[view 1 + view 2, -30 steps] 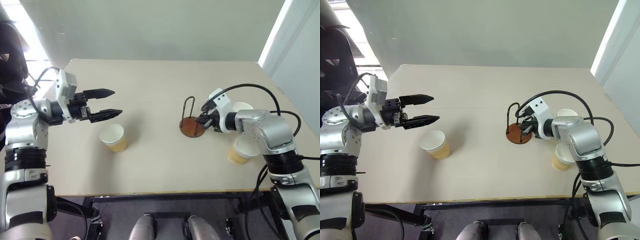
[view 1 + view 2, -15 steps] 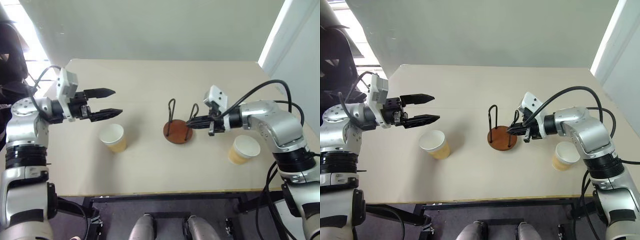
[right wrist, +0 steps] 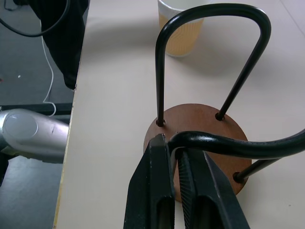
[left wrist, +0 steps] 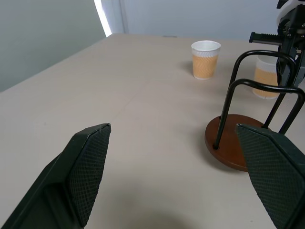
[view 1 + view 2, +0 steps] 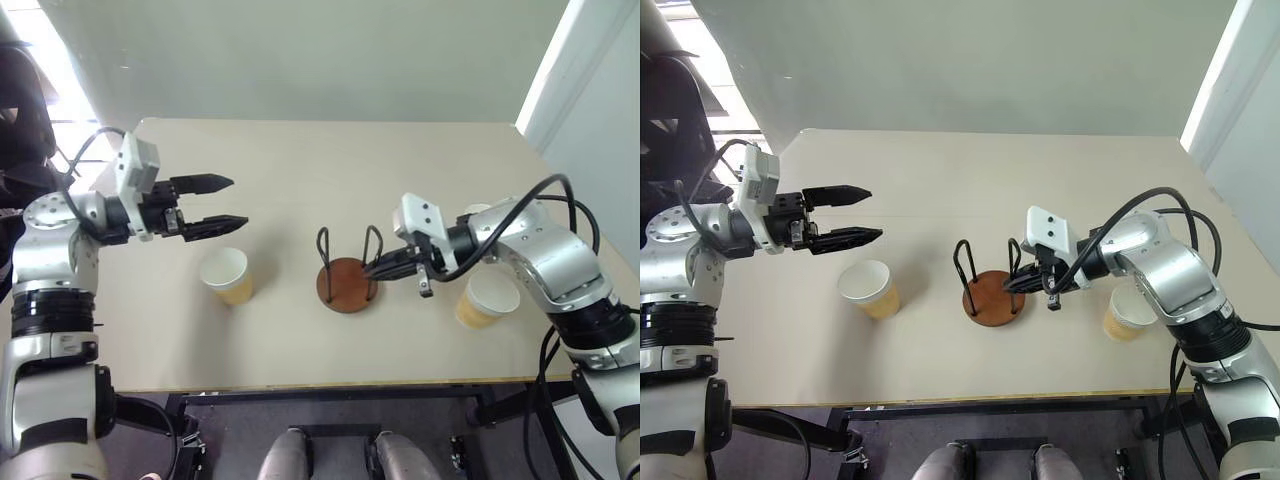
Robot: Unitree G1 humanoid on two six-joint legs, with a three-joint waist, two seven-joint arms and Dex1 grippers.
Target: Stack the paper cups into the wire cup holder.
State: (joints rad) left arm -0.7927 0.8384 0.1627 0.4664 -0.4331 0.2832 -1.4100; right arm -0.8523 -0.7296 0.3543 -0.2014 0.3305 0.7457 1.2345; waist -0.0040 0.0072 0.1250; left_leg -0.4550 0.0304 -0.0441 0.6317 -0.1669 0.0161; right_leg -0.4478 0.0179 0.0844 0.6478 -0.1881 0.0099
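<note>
Right gripper (image 3: 175, 157) is pinched tight on one wire loop of the cup holder (image 5: 346, 283), mid-table. Its wrist cam catches a cup (image 3: 181, 28) just past the loops. Left gripper (image 5: 208, 204) hangs wide apart above that cup; two more cups (image 4: 206, 58) sit beyond the holder.

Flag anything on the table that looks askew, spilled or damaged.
Nothing stands out. The wire cup holder stands upright on its base, with the right gripper shut on one wire loop. The three paper cups stand upright, mouths up, none spilled or crushed. The left gripper hovers open above the table.
</note>
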